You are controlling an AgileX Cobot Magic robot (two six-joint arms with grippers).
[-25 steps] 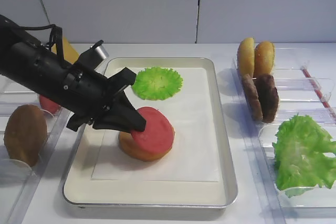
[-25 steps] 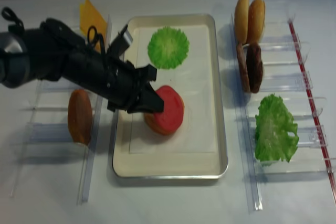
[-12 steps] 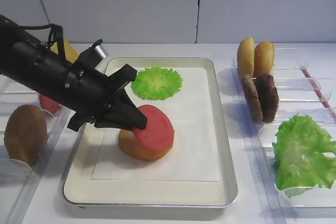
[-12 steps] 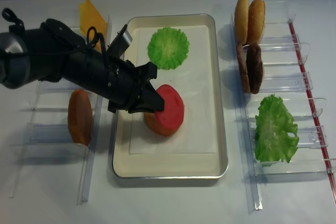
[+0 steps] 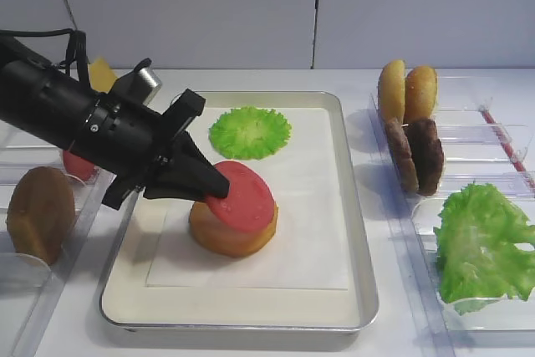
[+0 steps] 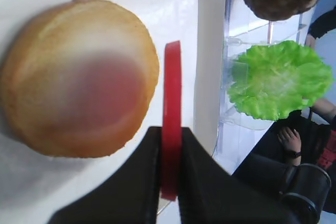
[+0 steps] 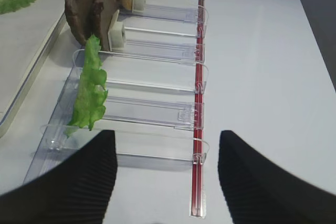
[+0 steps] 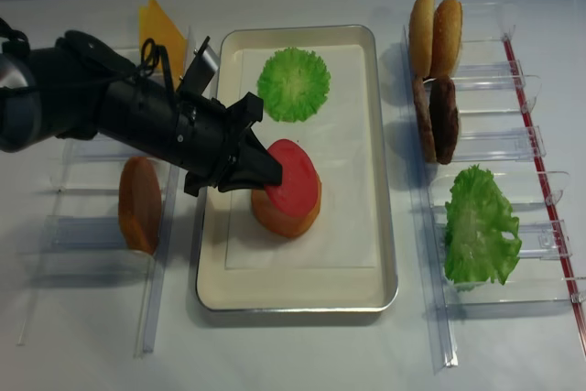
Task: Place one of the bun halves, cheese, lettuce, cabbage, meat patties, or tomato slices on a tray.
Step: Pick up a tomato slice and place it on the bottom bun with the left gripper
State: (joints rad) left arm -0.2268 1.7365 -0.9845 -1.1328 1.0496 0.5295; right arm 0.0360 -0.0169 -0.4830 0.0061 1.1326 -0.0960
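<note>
My left gripper [image 5: 213,190] is shut on a red tomato slice [image 5: 242,196], pinching its edge between both fingers [image 6: 152,171]. The slice [image 8: 295,179] hangs tilted right over a golden bun half [image 5: 227,236] lying cut face up on the silver tray [image 5: 359,232]. Whether slice and bun touch I cannot tell. A green cabbage disc [image 5: 249,131] lies at the tray's far end. In the right wrist view my right gripper [image 7: 167,145] is open and empty above the table, beside the clear bins.
Right-hand clear bins [image 8: 494,148] hold two upright buns [image 5: 407,89], two dark patties [image 5: 415,155] and lettuce [image 5: 481,244]. Left-hand bins hold yellow cheese [image 8: 160,29], another tomato slice [image 5: 77,165] and a brown disc [image 5: 38,213]. A red strip [image 7: 198,103] runs along the right bins.
My left gripper has barely moved, still holding the tomato slice over the bun half. Nothing else has moved.
</note>
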